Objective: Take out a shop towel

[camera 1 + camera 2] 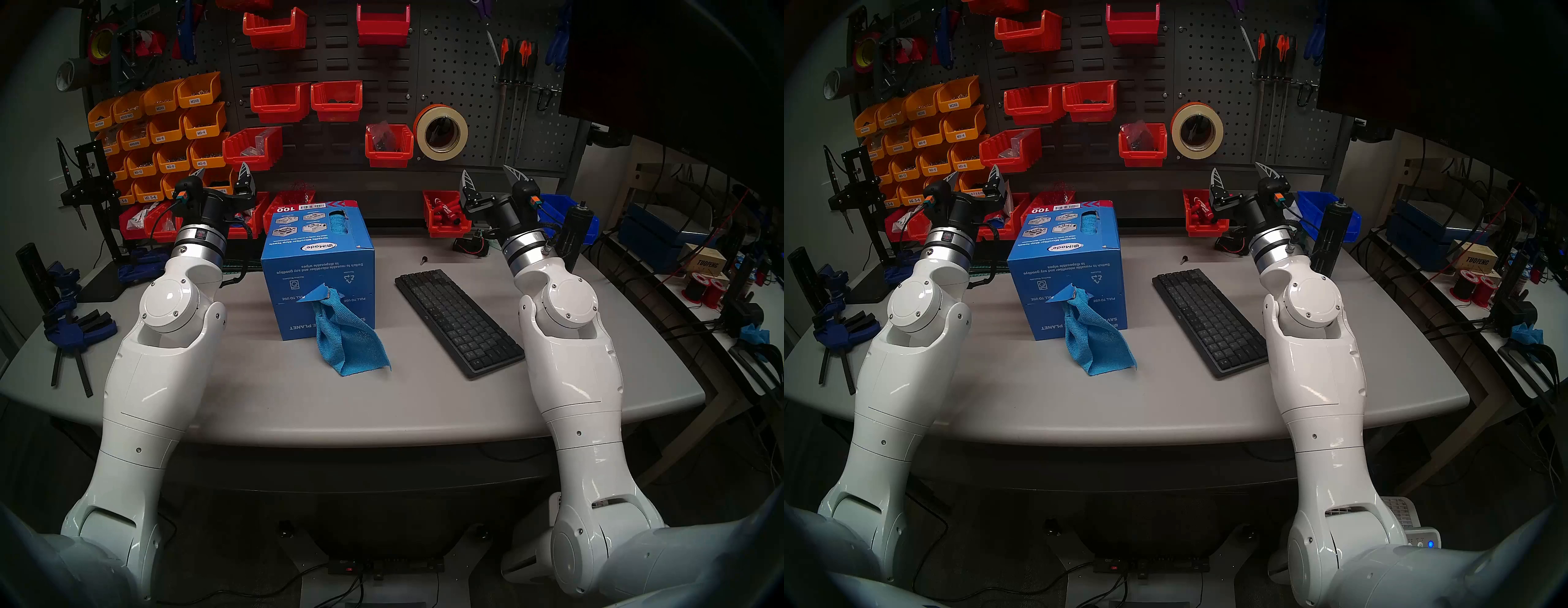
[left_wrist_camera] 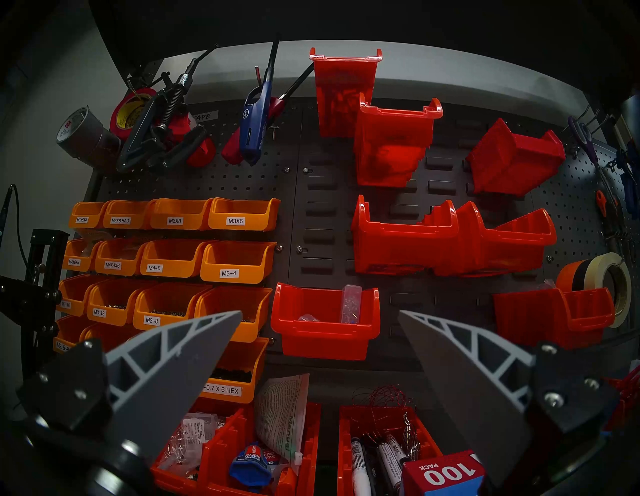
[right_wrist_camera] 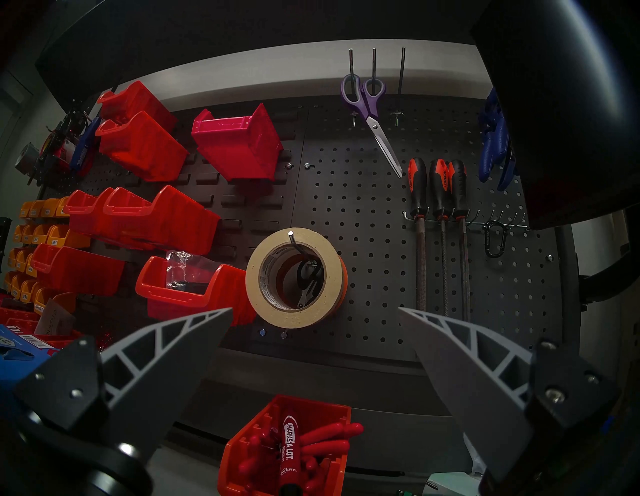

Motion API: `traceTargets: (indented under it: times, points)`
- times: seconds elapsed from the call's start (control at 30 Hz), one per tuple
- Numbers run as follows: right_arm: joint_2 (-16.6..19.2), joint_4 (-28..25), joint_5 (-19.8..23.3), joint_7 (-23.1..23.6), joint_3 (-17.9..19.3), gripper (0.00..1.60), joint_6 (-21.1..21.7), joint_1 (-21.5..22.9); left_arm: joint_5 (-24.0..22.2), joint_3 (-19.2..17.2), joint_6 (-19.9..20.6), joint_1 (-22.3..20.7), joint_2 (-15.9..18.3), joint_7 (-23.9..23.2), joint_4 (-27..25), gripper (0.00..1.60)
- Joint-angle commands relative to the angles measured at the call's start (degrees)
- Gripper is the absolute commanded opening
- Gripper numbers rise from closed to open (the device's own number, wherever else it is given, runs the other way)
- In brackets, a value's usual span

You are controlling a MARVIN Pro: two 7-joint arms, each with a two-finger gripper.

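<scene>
A bright blue shop towel [image 1: 347, 339] [image 1: 1098, 342] hangs from a torn slot in the front of a blue printed cardboard box [image 1: 316, 250] [image 1: 1064, 250], its lower part lying on the grey table [image 1: 254, 382]. A corner of the box shows in the left wrist view [image 2: 445, 476]. My left gripper [image 1: 222, 172] [image 1: 973, 174] [image 2: 318, 315] is open and empty, raised behind and left of the box, pointing at the pegboard. My right gripper [image 1: 490, 172] [image 1: 1240, 170] [image 3: 315, 311] is open and empty, raised at the back right, above the keyboard's far end.
A black keyboard [image 1: 460, 322] lies right of the box. Blue clamps [image 1: 72, 327] lie at the table's left edge. Red bins [image 1: 445, 212] line the back, and one [image 3: 287, 446] holds markers. A tape roll [image 1: 441, 131] hangs on the pegboard. A black cylinder [image 1: 575, 229] stands at back right.
</scene>
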Motion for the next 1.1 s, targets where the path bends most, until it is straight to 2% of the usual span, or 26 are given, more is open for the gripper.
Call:
traceTargets:
  times: [0.0,0.3,0.6,0.8,0.83,1.07]
  points:
    - [-0.03,-1.78,0.02,0.00,0.01,1.60,-0.29,1.45,-0.02,-0.42,-0.47,-1.57,0.06,0.03,-1.45,1.60]
    - [0.99,-2.25,-0.57,0.65,-0.07,1.60,0.50,2.50,-1.14,-1.23,0.32,-2.01,0.48,-0.34,-2.01,1.60]
    - [2.64,-8.66,1.34,4.38,0.96,1.60,2.74,1.88,-3.66,-4.44,1.26,-0.19,3.69,-3.02,-5.46,1.60]
    - [3.42,-12.31,2.08,6.46,0.75,1.60,5.43,1.48,-6.29,-8.49,2.38,1.21,6.96,-6.42,-8.43,1.60]
    - [3.71,-13.59,2.32,7.40,0.48,1.60,6.72,1.26,-7.44,-10.25,3.16,1.90,8.04,-7.70,-9.21,1.60]
    - [4.31,-18.29,3.19,10.55,-1.37,1.60,10.86,0.45,-11.22,-16.49,6.80,6.25,11.38,-12.51,-10.63,1.60]
